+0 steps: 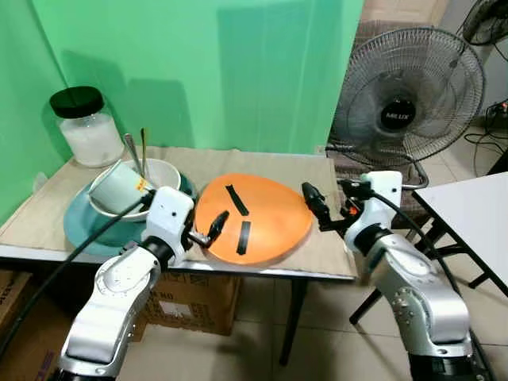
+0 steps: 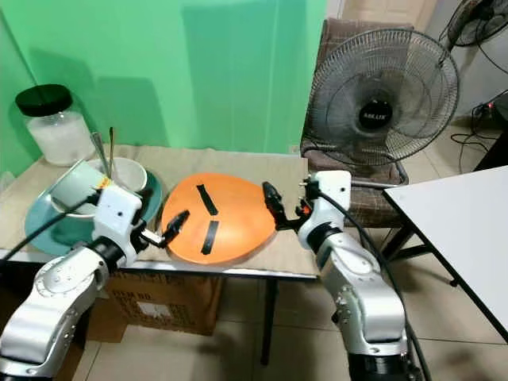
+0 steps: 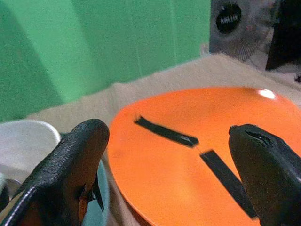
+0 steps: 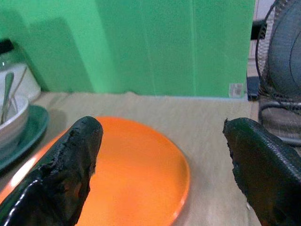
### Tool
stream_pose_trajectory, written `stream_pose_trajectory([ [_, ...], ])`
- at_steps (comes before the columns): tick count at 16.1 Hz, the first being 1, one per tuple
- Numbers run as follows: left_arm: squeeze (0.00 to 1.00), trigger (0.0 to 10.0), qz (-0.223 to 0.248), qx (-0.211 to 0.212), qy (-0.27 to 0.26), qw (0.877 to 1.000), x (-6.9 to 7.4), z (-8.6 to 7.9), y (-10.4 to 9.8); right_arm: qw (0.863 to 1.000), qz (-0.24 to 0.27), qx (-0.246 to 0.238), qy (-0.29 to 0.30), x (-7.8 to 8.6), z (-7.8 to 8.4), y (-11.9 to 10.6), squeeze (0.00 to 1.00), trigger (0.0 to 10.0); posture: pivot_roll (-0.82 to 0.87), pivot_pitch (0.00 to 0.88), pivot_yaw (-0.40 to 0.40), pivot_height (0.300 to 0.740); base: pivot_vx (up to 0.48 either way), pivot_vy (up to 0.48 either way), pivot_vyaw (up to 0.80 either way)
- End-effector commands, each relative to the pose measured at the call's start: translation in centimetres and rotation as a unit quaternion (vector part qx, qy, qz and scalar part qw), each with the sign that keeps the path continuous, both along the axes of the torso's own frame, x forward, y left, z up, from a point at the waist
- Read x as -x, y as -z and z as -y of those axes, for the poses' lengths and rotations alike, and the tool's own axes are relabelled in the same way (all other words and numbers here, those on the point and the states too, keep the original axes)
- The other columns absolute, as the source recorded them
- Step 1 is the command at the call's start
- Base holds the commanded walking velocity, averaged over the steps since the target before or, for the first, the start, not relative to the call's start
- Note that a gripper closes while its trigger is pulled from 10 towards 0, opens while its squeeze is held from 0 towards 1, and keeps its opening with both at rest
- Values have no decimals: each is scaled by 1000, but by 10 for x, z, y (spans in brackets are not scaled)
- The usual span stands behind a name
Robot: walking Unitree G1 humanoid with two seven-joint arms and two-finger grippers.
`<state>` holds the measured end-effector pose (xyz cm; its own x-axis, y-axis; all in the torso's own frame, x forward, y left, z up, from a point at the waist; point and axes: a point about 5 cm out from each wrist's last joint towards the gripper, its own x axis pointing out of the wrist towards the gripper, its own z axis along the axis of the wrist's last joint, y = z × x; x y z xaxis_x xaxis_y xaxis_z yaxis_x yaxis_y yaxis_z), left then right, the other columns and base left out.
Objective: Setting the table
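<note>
Orange plate (image 1: 254,218) lies flat on the surface (image 1: 317,178), between both tools. Left tool (image 1: 213,228) open, empty, at plate's near-left rim. Right tool (image 1: 316,205) open, empty, at plate's right rim. Beyond left tool: white bowl (image 1: 155,176) with cup (image 1: 119,189) and spoons on teal plate (image 1: 83,226); jar (image 1: 87,127) farther back. Fan (image 1: 409,111) behind right tool.

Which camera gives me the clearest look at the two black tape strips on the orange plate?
The left eye view: both tape strips lie whole on the orange plate, seen from above. The right eye view shows them equally whole. The left wrist view catches them close, one partly behind a finger. The right wrist view shows bare plate.
</note>
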<state>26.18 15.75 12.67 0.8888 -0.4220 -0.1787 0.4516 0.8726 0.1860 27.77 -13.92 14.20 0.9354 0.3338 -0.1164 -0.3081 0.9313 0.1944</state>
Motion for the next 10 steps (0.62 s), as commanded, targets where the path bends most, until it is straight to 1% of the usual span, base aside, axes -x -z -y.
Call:
stream_pose_trajectory([
  [1, 0, 10000, -14, -28, 6, 999, -4, -2, 9, 1000, -5, 0, -8, -2, 2, 0, 1000, 10000, -84, 0, 9, 740, 0, 0, 0],
  [3, 0, 10000, -27, -46, 7, 999, -4, -5, 19, 1000, -8, 2, -7, -2, 5, 2, 1000, 10000, -94, 0, 8, 740, 0, 0, 0],
  [4, 0, 10000, -40, -58, 9, 998, -1, -6, 29, 1000, -12, 11, -3, -2, 9, 4, 1000, 10000, -102, 0, 7, 740, 0, 0, 0],
  [5, 0, 10000, -41, -58, 8, 997, -1, -5, 30, 1000, -12, 14, -3, -2, 10, 4, 1000, 10000, -103, 0, 7, 740, 0, 0, 0],
  [8, 0, 10000, -68, -74, -3, 995, 7, -3, 54, 1000, -11, 26, -11, -8, 14, 2, 1000, 10000, -111, 0, -3, 740, 0, 0, 0],
  [10, 0, 10000, -72, -75, 0, 995, 11, -1, 59, 999, -14, 28, -19, -11, 14, 1, 1000, 10000, -112, 0, -16, 740, 0, 0, 0],
])
